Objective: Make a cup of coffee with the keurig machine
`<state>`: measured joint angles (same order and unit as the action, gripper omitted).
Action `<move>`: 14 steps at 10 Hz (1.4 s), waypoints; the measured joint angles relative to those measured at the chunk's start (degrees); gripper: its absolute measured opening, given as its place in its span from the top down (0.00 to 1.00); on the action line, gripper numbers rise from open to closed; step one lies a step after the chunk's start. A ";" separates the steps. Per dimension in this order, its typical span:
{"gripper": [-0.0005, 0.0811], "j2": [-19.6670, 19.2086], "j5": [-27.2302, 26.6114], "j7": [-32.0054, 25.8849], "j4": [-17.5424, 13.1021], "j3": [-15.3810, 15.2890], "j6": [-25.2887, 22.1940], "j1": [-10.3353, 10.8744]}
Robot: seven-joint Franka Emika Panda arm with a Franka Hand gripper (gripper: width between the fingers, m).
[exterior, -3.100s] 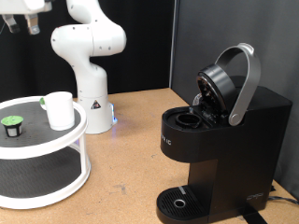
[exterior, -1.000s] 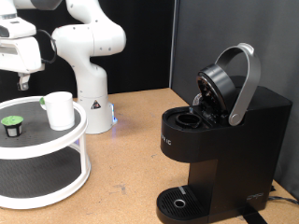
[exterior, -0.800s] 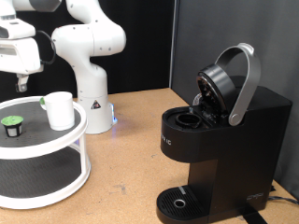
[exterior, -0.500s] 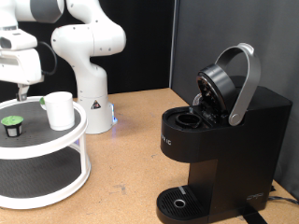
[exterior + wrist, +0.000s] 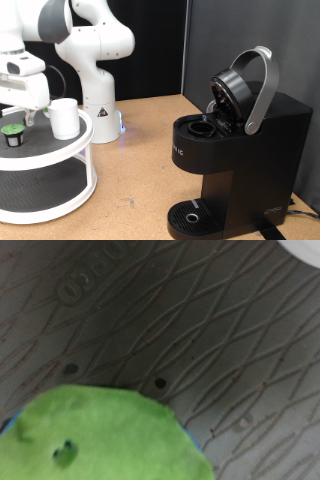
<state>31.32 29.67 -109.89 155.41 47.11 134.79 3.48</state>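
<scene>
Dark backdrop, tan table (image 5: 140,170). The cup (image 5: 63,117) sits on the white stand (image 5: 60,195), just beside the gripper (image 5: 18,121) — which hovers right over the green-topped pod (image 5: 12,132); its opening I cannot tell. The keurig machine (image 5: 235,150) stands well apart, lid raised. Judging so, pod pickup is in hand — it calls for fingers squarely astride the pod.

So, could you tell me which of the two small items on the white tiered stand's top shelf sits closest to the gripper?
The small dark green-topped pod: the gripper hangs right above it, while the plain white cup stands off towards the exterior view's right.
</scene>
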 joint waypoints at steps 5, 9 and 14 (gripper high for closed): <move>0.01 -3.13 0.12 -1.11 1.49 1.65 4.24 0.04; 0.15 -3.18 0.11 -1.15 1.74 2.16 4.36 0.05; 0.41 -2.98 -1.06 -1.22 1.04 2.19 2.94 0.06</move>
<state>28.34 28.61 -111.11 156.45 49.30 137.73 3.53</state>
